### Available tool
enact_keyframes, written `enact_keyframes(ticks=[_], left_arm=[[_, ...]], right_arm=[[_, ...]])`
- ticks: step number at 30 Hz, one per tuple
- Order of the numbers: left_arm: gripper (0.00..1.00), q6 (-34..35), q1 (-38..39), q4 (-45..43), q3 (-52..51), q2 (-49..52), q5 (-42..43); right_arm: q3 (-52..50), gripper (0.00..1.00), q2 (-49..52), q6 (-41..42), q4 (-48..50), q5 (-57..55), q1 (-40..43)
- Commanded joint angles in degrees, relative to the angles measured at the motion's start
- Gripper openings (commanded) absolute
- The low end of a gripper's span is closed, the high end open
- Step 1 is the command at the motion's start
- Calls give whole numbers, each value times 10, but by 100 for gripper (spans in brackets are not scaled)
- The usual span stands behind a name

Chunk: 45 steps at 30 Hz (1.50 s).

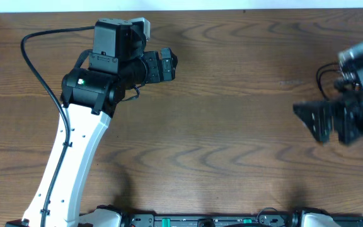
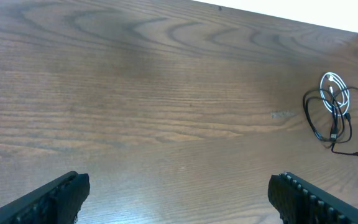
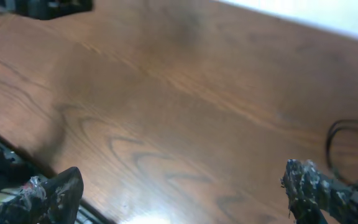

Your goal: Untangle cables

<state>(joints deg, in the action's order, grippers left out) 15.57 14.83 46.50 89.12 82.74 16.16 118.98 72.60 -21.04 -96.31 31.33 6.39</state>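
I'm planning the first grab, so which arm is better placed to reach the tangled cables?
Right. The right gripper hangs open close beside the cables, which show at the edge of its wrist view. The left gripper is open too, but sits far across the table from them.

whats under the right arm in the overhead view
A black cable loop pokes out beside the right arm; the rest is covered. The left wrist view shows the white cable tangled with it.

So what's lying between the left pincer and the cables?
Nothing but bare wooden tabletop, as the left wrist view shows, from the left pincer to the tangled cables.
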Motion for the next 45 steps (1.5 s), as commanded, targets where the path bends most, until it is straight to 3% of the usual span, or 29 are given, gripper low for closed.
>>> enact_keyframes(ticks=[1,6,11,19,31,45], left_arm=[[97,-5,0,2,2,0,-4],[97,-5,0,2,2,0,-4],[97,-5,0,2,2,0,-4],[97,-5,0,2,2,0,-4],[98,-5,0,2,2,0,-4],[97,-5,0,2,2,0,-4]], right_arm=[[4,99,-37,-19,2,0,-5],[-8,99,-75,-1,22,-1,-5],[-93,99,-149,95,147,-55,-29],[-386,99,-312,112,403,-163,-106],[-808,99,-530,111,746,-236,-129],[-1102,99,-676,111,990,-285,-129]])
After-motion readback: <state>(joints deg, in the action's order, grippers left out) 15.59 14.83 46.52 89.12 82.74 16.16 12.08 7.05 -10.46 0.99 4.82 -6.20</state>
